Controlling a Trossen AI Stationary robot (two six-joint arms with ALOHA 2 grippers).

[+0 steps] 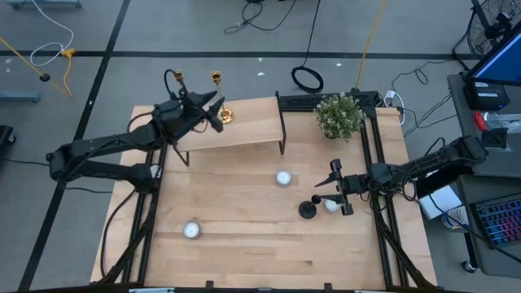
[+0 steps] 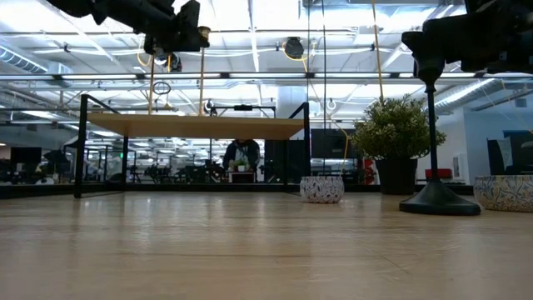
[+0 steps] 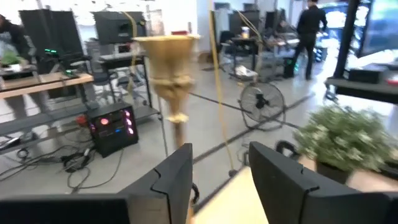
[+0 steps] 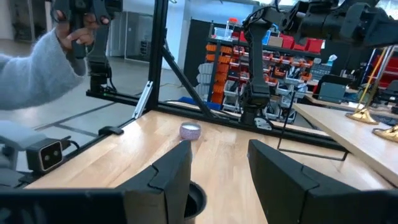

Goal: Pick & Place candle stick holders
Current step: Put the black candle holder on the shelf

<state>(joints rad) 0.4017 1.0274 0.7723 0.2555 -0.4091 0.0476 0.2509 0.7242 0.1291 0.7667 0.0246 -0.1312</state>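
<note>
Left gripper (image 1: pixel 213 114), fingers spread, hovers by the gold candle stick holders (image 1: pixel 225 115) on the raised shelf (image 1: pixel 244 130). Right gripper (image 1: pixel 335 184), fingers spread around the black candle stick holder (image 1: pixel 308 210) on the table (image 1: pixel 244 236), must next pinch its stem

From my left wrist camera the gold holder (image 3: pixel 168 68) ahead of the jaws is smeared, and its base drops behind my left finger (image 3: pixel 168 186). Overhead, the left gripper (image 1: pixel 213 112) blocks part of the gold base (image 1: pixel 225 115). On the right, the black holder (image 4: pixel 194 200) between the jaws shows only a rim sliver. The table-level camera crops both arms.
</note>
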